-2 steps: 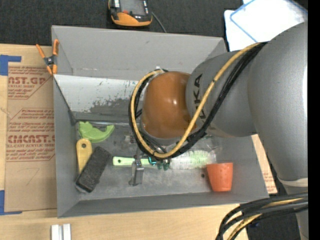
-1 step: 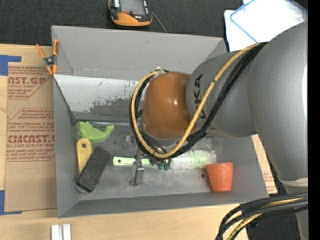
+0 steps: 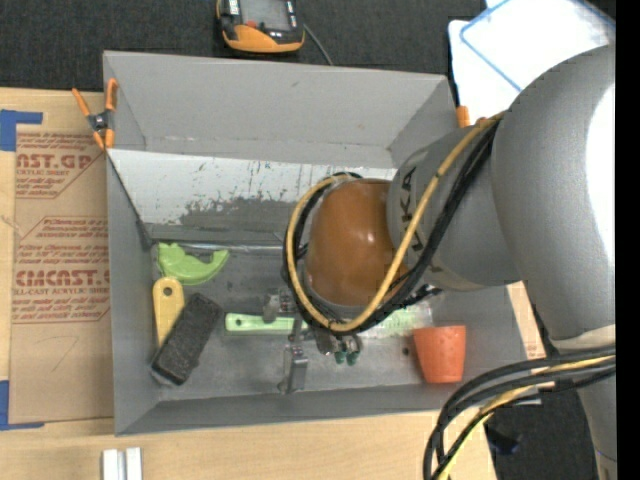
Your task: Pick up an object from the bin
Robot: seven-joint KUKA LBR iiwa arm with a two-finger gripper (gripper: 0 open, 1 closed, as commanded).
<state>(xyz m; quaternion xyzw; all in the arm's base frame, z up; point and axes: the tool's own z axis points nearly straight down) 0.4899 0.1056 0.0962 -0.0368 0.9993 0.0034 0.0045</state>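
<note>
Jaws sit low beside a light-green stick [image 3: 250, 321]; their opening cannot be told.

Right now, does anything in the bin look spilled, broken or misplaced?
Nothing stands out. The curved green plastic piece, the black block with a yellow handle, the pale green stick and the small orange cup lie loose, unbroken.

Bright even light, soft shadows inside bin [image 3: 128, 268]
</note>
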